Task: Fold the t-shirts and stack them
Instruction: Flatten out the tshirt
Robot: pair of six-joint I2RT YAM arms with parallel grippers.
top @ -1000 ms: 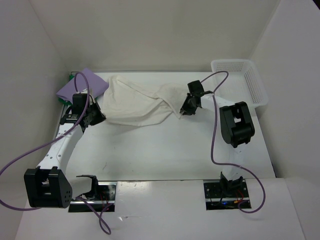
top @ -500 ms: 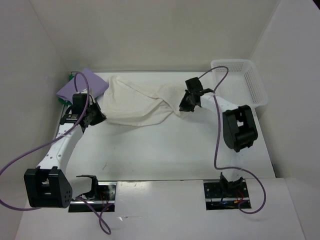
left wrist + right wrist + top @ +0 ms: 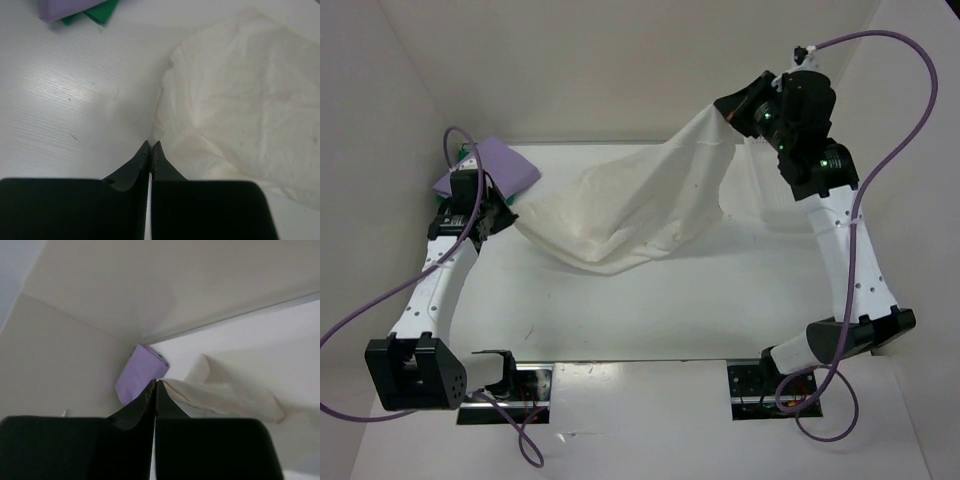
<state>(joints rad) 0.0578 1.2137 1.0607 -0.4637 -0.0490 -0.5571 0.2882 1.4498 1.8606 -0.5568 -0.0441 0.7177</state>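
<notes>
Two claws clenched on one cream shirt [image 3: 620,210].
Its edge sits in the left gripper [image 3: 508,220] just beside the one lavender shirt [image 3: 498,165]; its corner in the right gripper [image 3: 732,108], raised well apart; one green shirt [image 3: 102,10] peeks beneath lavender.

Closed in on three sides by a plain white back wall [image 3: 620,70], a greyer left wall [image 3: 370,150] and a right wall [image 3: 935,230], all bare and matte. Floored by a white counter [image 3: 620,310], faintly scuffed, finely ribbed in the left wrist view, with a soft sheen of overhead light. Fronted at the near edge by a paler white ledge [image 3: 650,430].
</notes>
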